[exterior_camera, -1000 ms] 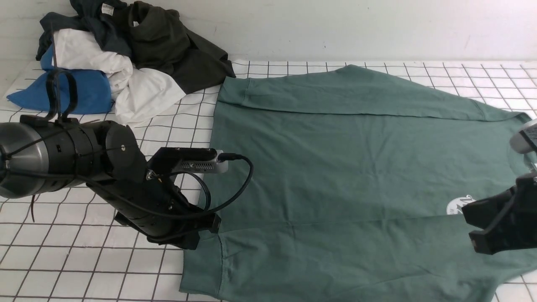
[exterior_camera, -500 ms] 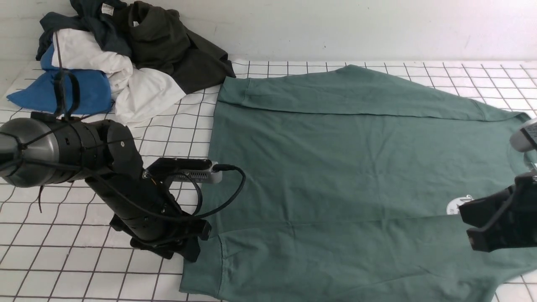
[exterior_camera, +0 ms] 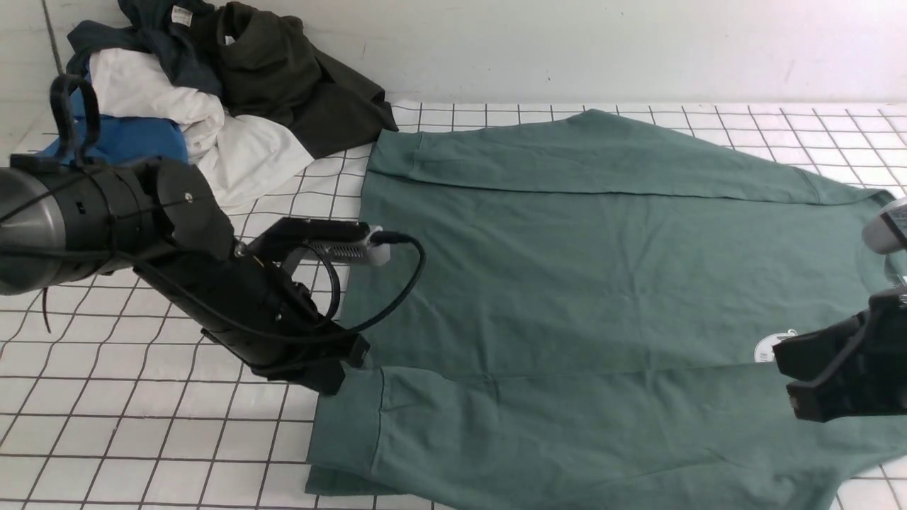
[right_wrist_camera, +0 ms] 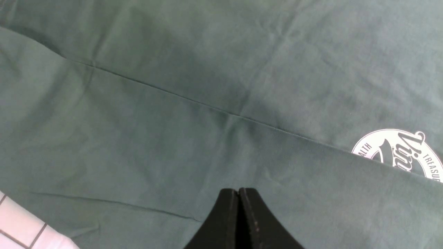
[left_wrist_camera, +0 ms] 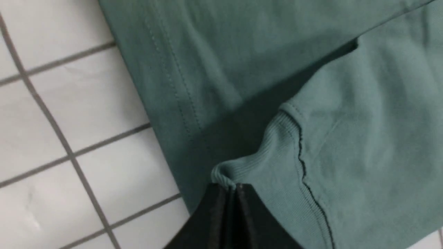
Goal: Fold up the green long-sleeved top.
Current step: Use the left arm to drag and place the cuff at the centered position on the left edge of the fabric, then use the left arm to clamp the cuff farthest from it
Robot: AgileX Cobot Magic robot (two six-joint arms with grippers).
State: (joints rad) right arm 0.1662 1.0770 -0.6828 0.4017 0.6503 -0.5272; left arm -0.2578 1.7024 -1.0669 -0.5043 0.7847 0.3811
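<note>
A white work surface (exterior_camera: 142,439) ruled with a dark grid of squares runs back to a plain off-white wall (exterior_camera: 602,49) — smudged here and there with faint marks. The light is even and soft, probably from overhead; shadows are shallow.

looks like robot test lab: flat white tabletop ruled with black grid lines (exterior_camera: 142,439), bare white wall (exterior_camera: 638,49) behind, heap of dark, white and blue garments (exterior_camera: 234,92) at far left.
</note>
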